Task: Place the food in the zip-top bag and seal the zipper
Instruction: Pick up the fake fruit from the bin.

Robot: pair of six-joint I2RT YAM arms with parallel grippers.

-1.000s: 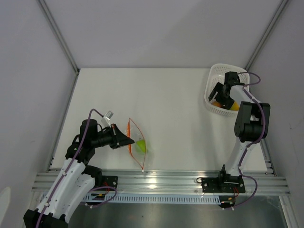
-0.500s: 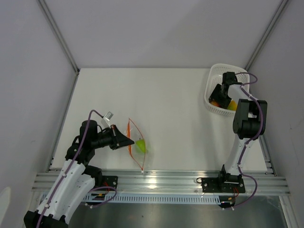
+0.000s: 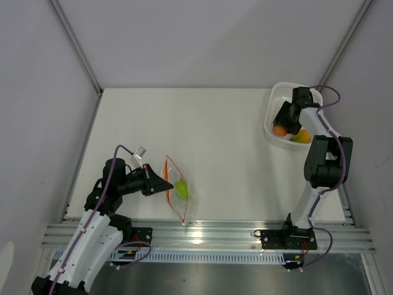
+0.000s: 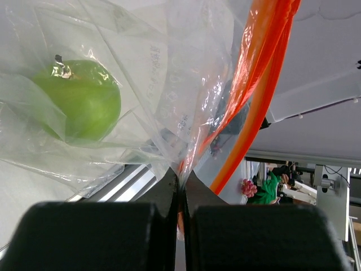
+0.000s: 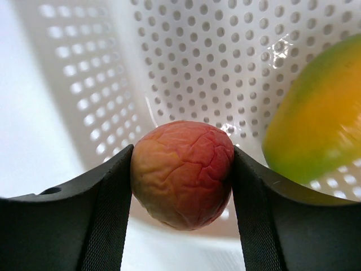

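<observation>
The right gripper (image 5: 181,189) pinches the red-orange fruit (image 5: 181,169) between its jaws inside the white perforated basket (image 5: 225,56), just beside the yellow-orange piece (image 5: 316,113); lift it straight up clear of the basket's rim before traversing. The zip-top bag (image 4: 141,51), holding the lime-green ball (image 4: 82,104), lies well apart from the basket, and the left gripper (image 4: 181,189) has its jaws pressed together on the film at the zipper (image 4: 256,84). Release the fruit only once it is past that strip.

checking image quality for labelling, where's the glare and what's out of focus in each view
Left wrist: glare speckles the clear crinkly bag and the lime-green ball; the black fingers are blurred. Right wrist: the wrinkled red-orange fruit is sharp, the yellow-orange piece soft. Top external: even light.
</observation>
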